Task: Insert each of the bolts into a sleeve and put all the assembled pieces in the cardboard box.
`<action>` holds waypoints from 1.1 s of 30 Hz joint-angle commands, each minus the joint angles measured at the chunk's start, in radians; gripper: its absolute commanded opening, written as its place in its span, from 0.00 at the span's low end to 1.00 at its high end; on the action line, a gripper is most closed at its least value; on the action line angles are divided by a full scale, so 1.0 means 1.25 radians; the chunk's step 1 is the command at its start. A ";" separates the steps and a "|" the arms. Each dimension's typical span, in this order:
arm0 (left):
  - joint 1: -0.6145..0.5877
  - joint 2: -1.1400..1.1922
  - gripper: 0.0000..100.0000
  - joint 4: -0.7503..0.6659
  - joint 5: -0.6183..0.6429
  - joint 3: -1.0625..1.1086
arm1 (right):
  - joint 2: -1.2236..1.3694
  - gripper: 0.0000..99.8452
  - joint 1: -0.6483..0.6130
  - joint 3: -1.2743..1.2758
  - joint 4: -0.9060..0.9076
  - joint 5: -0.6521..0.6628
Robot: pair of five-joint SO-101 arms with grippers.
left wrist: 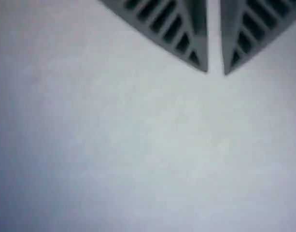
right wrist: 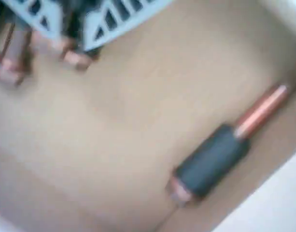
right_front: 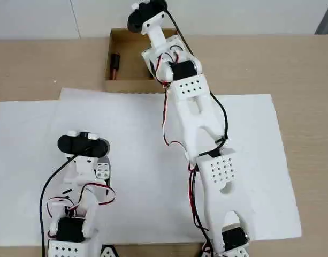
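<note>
item 1, right claw (right wrist: 73,41): apparently holding nothing, with copper bolt (right wrist: 74,58) ends showing below. it hangs low inside the cardboard box (right wrist: 138,96).
item 2, assembled piece (right wrist: 210,162): lies flat along a box wall, well apart from the claw.
item 3, left claw (left wrist: 215,65): closed on nothing, just above the white paper (left wrist: 138,154) on the bench (right_front: 303,64), seemingly parked out of the way.

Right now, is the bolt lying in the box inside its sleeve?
Inserted: the copper bolt runs through the black sleeve, showing at both ends.
</note>
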 commanded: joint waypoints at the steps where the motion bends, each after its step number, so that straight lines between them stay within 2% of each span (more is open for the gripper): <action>1: 0.005 -0.007 0.01 0.002 -0.005 -0.003 | -0.094 0.00 -0.010 -0.092 0.107 0.005; 8: 0.005 -0.007 0.01 0.002 -0.005 -0.003 | -0.111 0.00 -0.024 -0.231 0.296 0.005; 13: 0.005 -0.007 0.01 0.002 -0.005 -0.003 | -0.112 0.00 -0.025 -0.437 0.511 0.006; 16: 0.005 -0.007 0.01 0.002 -0.005 -0.003 | -0.136 0.00 -0.019 -0.453 0.607 0.006; 23: 0.005 -0.007 0.01 0.002 -0.005 -0.003 | -0.327 0.00 -0.015 -0.410 0.622 0.005; 28: 0.005 -0.007 0.01 0.002 -0.005 -0.003 | -0.458 0.00 0.031 -0.373 0.630 0.007; 33: 0.005 -0.007 0.01 0.002 -0.005 -0.003 | -0.586 0.00 0.100 -0.239 0.630 0.007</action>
